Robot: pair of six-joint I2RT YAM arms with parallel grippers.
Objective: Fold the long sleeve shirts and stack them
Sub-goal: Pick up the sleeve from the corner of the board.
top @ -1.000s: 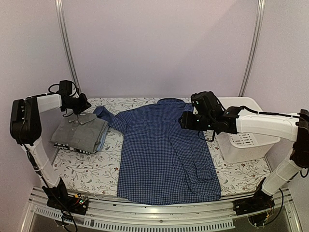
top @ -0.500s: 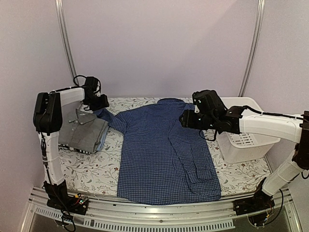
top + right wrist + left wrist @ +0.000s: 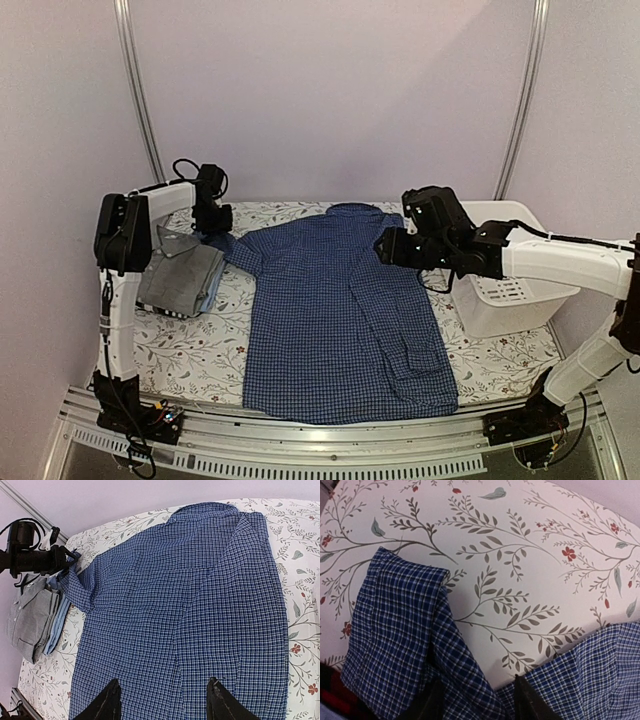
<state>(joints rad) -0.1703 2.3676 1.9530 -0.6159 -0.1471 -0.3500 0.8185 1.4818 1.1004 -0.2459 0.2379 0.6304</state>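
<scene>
Your left gripper (image 3: 477, 705) is sitting with its fingers (image 3: 431, 702) apart, straddling the left sleeve (image 3: 395, 630) of the dark blue check shirt (image 3: 340, 310). Cloth is lying in the gap, but neither finger is visibly pinching it. That sleeve is doubling back on itself near the cuff and resting on the floral tablecloth (image 3: 520, 555) toward the far left of the table. Your right gripper (image 3: 162, 705) is hanging above the shirt's right half, fingers also wide apart, carrying nothing. The shirt is lying spread flat, with its collar (image 3: 352, 210) toward the far edge and its hem reaching the near edge. Its right sleeve is lying folded in over the body. Left of it, close to the left sleeve, the folded stack (image 3: 180, 275) is sitting with a grey shirt (image 3: 30, 612) on top and light blue showing underneath. The white basket (image 3: 505, 295) is standing at the right, under your right arm.
</scene>
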